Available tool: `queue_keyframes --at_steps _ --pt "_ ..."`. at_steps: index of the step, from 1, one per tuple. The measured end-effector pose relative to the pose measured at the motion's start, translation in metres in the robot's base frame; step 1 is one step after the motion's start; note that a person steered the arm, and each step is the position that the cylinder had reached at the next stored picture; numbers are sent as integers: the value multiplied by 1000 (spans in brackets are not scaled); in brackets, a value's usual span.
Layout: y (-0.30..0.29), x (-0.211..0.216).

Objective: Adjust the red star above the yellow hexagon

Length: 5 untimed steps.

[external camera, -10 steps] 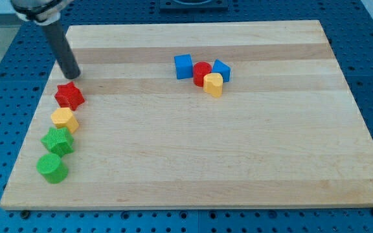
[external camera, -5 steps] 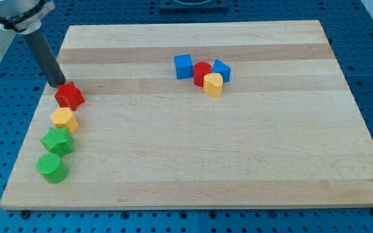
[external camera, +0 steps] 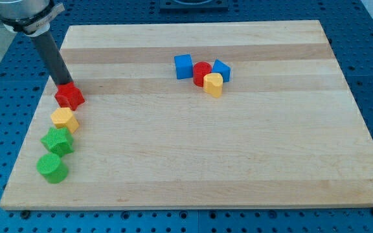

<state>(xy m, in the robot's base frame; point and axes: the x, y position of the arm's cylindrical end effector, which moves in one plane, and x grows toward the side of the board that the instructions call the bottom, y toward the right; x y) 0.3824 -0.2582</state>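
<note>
The red star (external camera: 69, 96) lies near the board's left edge, just above the yellow hexagon (external camera: 65, 120) and touching or nearly touching it. My tip (external camera: 64, 84) stands at the star's upper edge, touching it from the view's top. The rod leans up towards the view's top left.
Below the hexagon sit a green star-like block (external camera: 57, 140) and a green cylinder (external camera: 52, 167). Near the board's upper middle is a cluster: a blue cube (external camera: 184, 66), a red cylinder (external camera: 201, 72), a blue block (external camera: 221, 69) and a yellow block (external camera: 214, 84). The wooden board (external camera: 238, 149) lies on a blue pegboard.
My tip moved left from the star's upper right, then came to its upper edge. The red star has barely moved.
</note>
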Motion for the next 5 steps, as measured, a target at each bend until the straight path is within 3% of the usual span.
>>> queue_keyframes --at_steps 5 --pt "18 3"
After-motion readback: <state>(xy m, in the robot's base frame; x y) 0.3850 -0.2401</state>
